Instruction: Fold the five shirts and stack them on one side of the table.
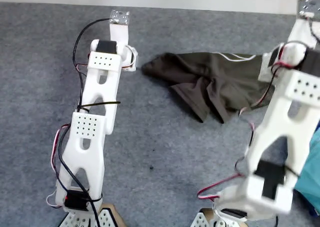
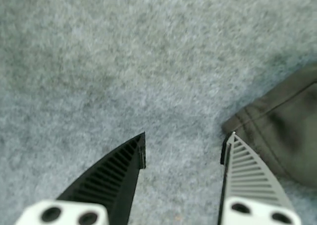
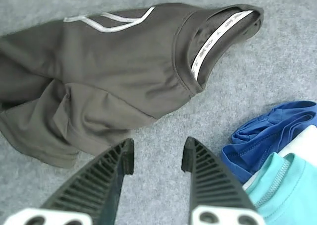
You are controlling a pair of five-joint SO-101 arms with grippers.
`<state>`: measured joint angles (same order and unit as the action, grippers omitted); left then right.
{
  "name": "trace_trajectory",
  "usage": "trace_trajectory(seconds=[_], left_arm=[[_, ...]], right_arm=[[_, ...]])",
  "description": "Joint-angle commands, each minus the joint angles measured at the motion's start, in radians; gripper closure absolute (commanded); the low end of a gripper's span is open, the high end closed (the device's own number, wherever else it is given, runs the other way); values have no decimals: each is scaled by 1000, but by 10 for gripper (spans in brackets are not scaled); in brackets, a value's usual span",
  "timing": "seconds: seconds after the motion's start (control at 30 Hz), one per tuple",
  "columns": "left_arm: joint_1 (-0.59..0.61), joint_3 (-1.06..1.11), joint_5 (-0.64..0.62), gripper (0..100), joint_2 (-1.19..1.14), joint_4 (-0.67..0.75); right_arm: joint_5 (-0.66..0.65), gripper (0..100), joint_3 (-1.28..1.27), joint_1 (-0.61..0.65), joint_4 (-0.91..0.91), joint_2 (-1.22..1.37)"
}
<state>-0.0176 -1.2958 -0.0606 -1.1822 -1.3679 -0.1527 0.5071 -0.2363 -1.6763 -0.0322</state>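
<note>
Left claw (image 2: 186, 136): apart, dark shirt (image 2: 287, 121) just beside.
Right claw (image 3: 158, 143): apart, near dark shirt.
Neck tape (image 3: 214, 34) print: unreadable.

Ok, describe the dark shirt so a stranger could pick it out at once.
Start with the grey table: toward its far edge lies the dark shirt, crumpled. Unlike the blue shirt and teal shirt beside it, it is olive-brown, with a white curved stripe and white tape inside the collar.

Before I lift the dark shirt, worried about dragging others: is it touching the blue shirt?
Apart. The right wrist view shows a strip of bare grey carpet between the dark shirt and the blue shirt.
</note>
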Motion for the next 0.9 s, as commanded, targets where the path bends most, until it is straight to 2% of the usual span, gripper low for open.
trace_trajectory(seconds=[0.0, 0.17, 0.3, 0.73, 0.87], left_arm=[[-30, -12, -11, 741, 16, 29], [-56, -5, -8, 741, 15, 34], [-76, -8, -8, 741, -24, 95], [-137, -4, -11, 742, -97, 129], [-157, -13, -11, 817, -139, 163]], right_arm=[[-26, 828, -274, 2, 166, -153], [-26, 828, -608, 1, 400, -243], [-26, 828, -737, 4, 490, -288], [-26, 828, -794, 1, 506, -300], [-26, 828, -808, 1, 506, -298]])
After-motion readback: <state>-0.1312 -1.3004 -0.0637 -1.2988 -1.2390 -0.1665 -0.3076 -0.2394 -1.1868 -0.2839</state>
